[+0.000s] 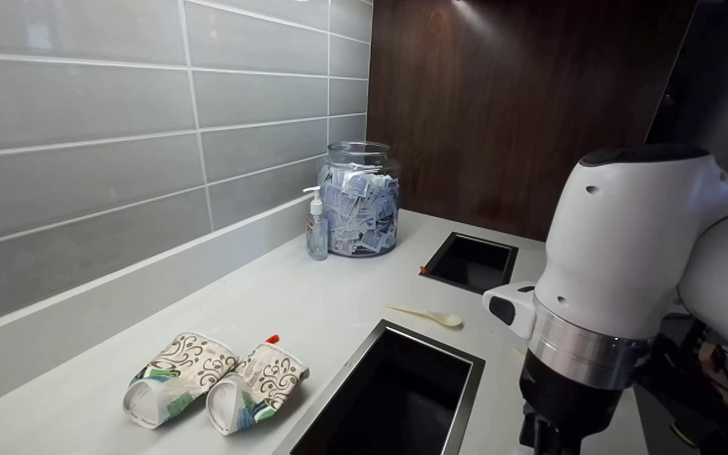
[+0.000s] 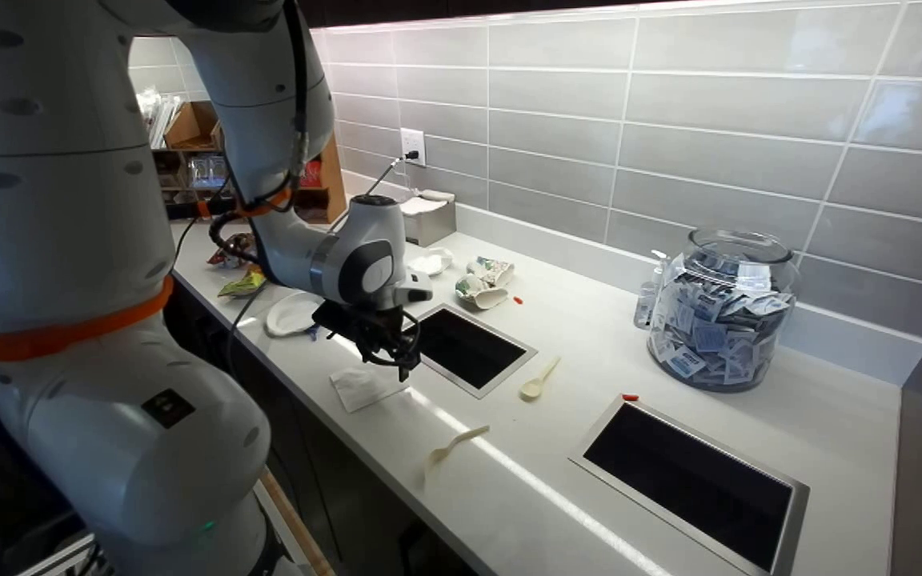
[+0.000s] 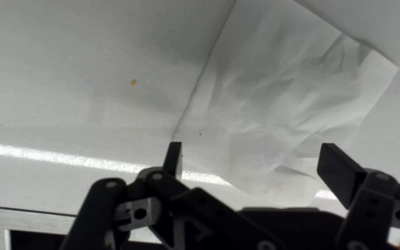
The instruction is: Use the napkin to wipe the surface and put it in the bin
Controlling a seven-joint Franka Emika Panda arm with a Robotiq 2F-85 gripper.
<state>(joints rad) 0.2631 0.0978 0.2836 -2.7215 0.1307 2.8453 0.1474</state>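
The napkin (image 3: 283,97) is white, creased and lies flat on the off-white countertop surface (image 3: 64,69). It also shows in an exterior view (image 2: 358,390). My gripper (image 3: 250,149) is open and empty, with its fingers wide apart over the napkin's near part. In an exterior view the gripper (image 2: 403,370) hangs low over the counter beside the napkin. Two dark openings with metal rims (image 2: 507,373) are set in the counter, one beside the gripper and one farther off (image 2: 797,512). Each looks larger where it is nearer the camera, so I cannot tell which is the bin.
Two crumpled paper cups (image 1: 181,373) lie by the wall. A pale spoon (image 1: 446,319) lies between the openings, and another pale utensil (image 2: 445,452) near the front edge. A glass jar (image 2: 721,320) and pump bottle (image 2: 647,304) stand at the wall. A plate (image 2: 293,314) lies behind the gripper.
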